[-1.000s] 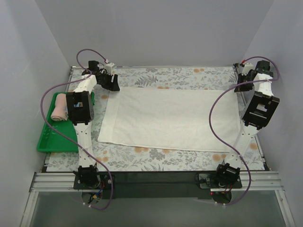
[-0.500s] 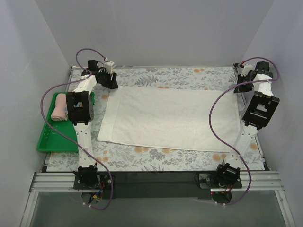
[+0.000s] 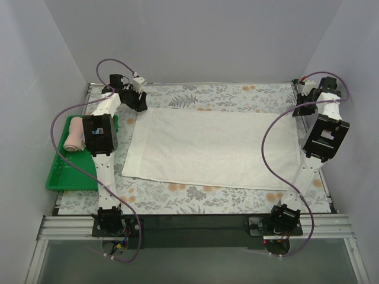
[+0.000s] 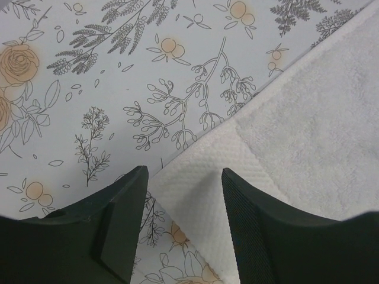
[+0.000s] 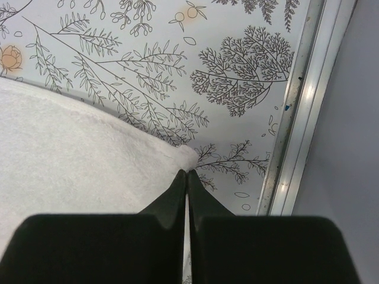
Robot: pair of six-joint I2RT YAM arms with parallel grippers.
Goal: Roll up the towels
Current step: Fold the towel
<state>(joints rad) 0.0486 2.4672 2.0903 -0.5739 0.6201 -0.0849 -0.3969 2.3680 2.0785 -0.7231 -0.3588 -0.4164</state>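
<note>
Grippers: left gripper [image 4: 183, 173] stood spread, straddling the cream towel [image 4: 308, 118] at its far-left corner; right gripper [image 5: 187, 173] was pressed together at the far-right corner.
Pink towel [image 3: 73, 135]: lay rolled in green tray [image 3: 68, 176].

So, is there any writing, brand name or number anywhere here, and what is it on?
No text can be read in any view.
Black housing on the left arm: a small pale mark, too small to read.
Floral table cover, cream-white towel, green tray: no words, numbers or signs.
</note>
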